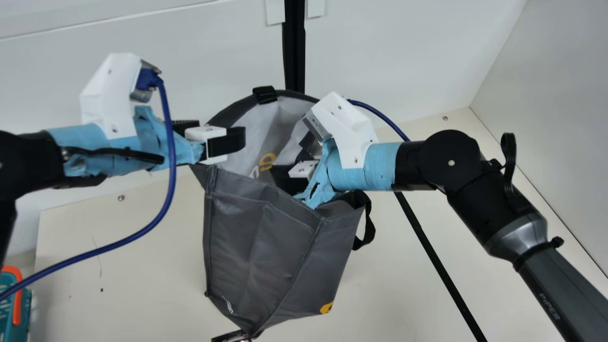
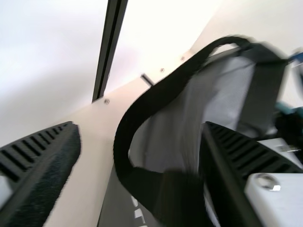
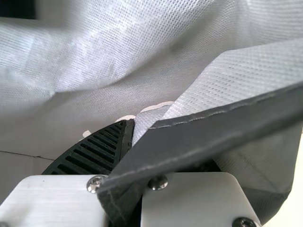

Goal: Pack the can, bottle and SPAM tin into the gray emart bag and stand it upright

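Note:
The gray bag hangs tilted between my arms in the main view, its mouth open upward. My left gripper is open at the left side of the mouth; in the left wrist view, the left gripper has its fingers wide apart, with a dark looped strap of the bag between and beyond them. My right gripper reaches into the mouth. Seen from the right wrist, the right gripper is shut on the bag's dark rim, with pale lining behind. The bag's walls hide its inside low down.
A teal and orange object lies at the lower left edge of the main view. Part of a dark object shows below the bag. A black pole crosses the right side, and a blue cable loops below my left arm.

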`<state>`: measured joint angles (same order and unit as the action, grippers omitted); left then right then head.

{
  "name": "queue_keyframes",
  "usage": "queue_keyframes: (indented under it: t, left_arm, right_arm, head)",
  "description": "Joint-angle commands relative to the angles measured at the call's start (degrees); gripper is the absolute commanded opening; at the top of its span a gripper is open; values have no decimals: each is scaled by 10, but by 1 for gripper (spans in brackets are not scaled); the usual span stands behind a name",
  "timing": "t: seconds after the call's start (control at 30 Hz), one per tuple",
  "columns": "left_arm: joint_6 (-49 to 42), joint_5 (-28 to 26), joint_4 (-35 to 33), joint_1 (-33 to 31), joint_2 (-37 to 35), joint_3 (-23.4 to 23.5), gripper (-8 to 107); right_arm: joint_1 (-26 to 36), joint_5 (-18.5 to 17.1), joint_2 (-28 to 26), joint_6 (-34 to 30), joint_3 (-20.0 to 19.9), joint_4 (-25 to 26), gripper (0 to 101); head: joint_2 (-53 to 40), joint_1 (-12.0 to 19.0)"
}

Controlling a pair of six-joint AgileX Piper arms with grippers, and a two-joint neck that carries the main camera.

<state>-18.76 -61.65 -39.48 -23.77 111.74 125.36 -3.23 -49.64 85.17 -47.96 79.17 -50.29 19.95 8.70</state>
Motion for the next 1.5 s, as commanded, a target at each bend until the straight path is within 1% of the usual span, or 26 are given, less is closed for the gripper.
queue_keyframes:
  t: [0.0, 0.3, 0.5, 0.73, 0.9, 1.2, 1.47]
  left_arm:
    - [-6, 4, -5, 4, -8, -6, 89]
    - [-27, 20, -26, 26, -49, -29, 90]
    - [-37, 32, -35, 45, -80, -52, 90]
    - [-34, 46, -12, 65, -122, -91, 90]
    - [-13, 57, 42, 76, -154, -125, 90]
    - [46, 64, 171, 91, -209, -194, 90]
    - [102, 60, 282, 105, -255, -257, 90]
  right_arm:
    - [0, 0, 0, 0, 0, 0, 0]
    - [0, -3, 0, 0, 0, 0, 0]
    - [0, -4, 0, 0, 0, 0, 0]
    - [0, -4, 0, 0, 0, 0, 0]
    - [0, -4, 0, 0, 0, 0, 0]
    - [0, -4, 0, 0, 0, 0, 0]
    - [0, -4, 0, 0, 0, 0, 0]
  head:
    - [0, 13]
    - [0, 13]
    - [0, 13]
    - [0, 13]
    - [0, 13]
    - [0, 13]
    - [0, 13]
